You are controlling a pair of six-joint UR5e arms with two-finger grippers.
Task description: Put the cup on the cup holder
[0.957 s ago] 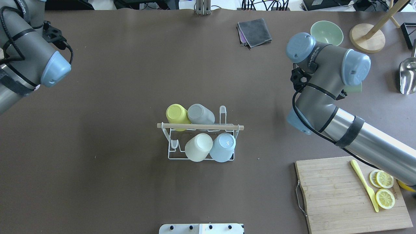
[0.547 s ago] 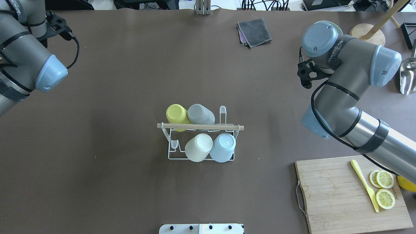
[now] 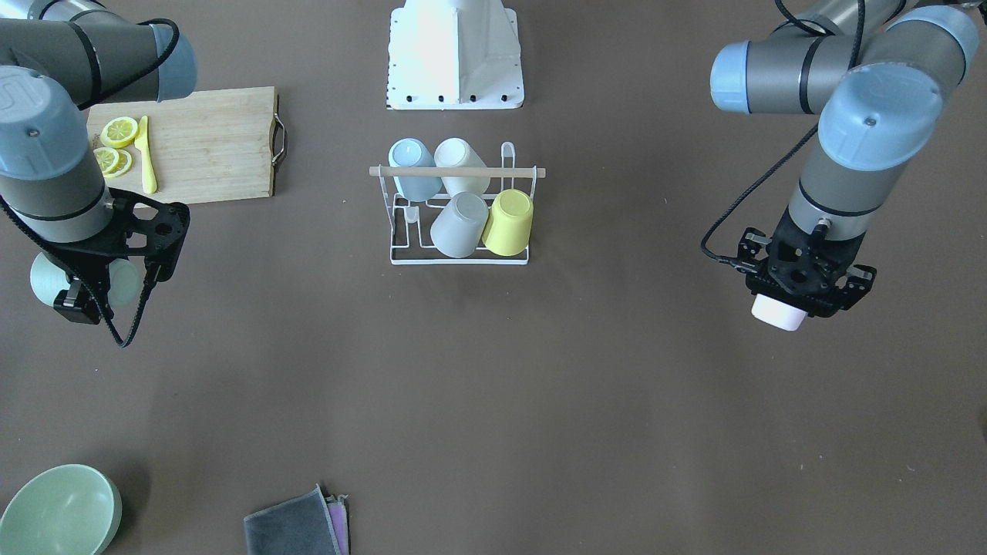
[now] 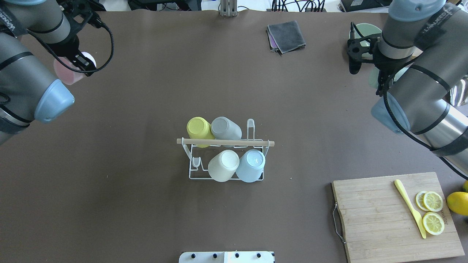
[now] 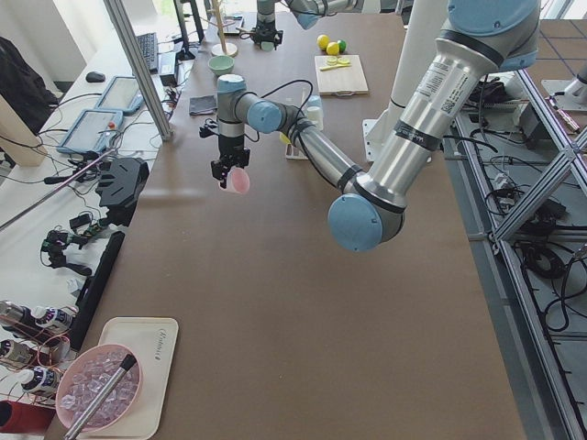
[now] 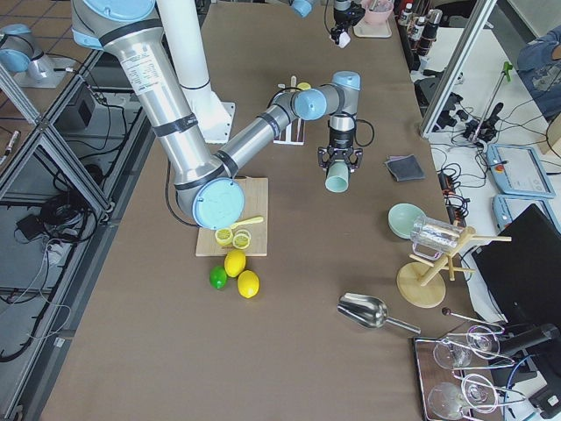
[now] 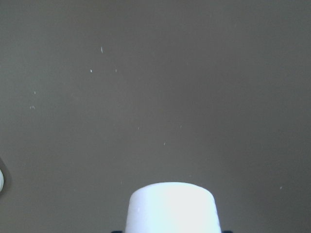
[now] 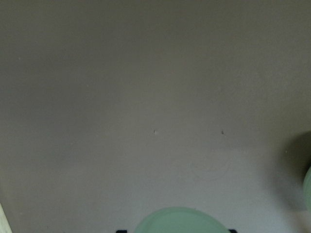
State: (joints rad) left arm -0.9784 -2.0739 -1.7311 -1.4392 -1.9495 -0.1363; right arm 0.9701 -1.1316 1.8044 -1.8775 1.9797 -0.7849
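Left tool [image 3: 802, 293]: clamped around a pink cup [image 4: 68, 72], lifted off the table [image 4: 146, 204] far out on the left.
Right tool [image 3: 99, 279]: gripping a pale green cup [image 3: 45, 279], far out on the right.
Cup holder [image 4: 226, 142]: mid-table between your arms, well apart from both, with its rod running side to side.
Free prongs: far row's right end [image 4: 250, 123] and near row's left end [image 4: 196, 162].
Your call: neither arm looks clearly nearer, so take each cup to the prong on its own side.
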